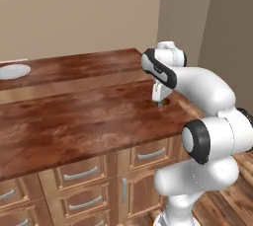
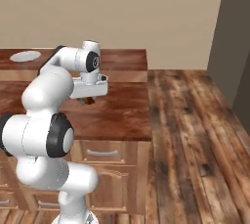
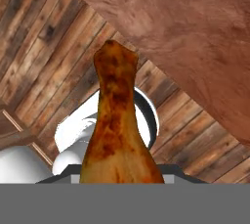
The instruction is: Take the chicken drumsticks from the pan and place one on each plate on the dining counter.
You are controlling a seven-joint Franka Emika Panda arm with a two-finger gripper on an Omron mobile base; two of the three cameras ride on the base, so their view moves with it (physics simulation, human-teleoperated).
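My gripper (image 1: 159,101) is shut on a glossy reddish-brown chicken drumstick (image 3: 117,120), whose thin bone end points away from the hand in the hand view. From the right base view the drumstick (image 2: 89,100) peeks out below the hand, just above the right end of the lower wood counter (image 1: 74,121). One white plate (image 1: 12,71) lies far left on the raised dining counter (image 1: 84,64), well away from the gripper. It shows too in the right base view, plate (image 2: 25,56). The pan is out of view.
The lower counter's right edge (image 2: 149,115) drops to a plank floor (image 2: 195,130). Drawers with metal handles (image 1: 81,173) front the counter below. A beige wall (image 1: 74,8) stands behind the dining counter.
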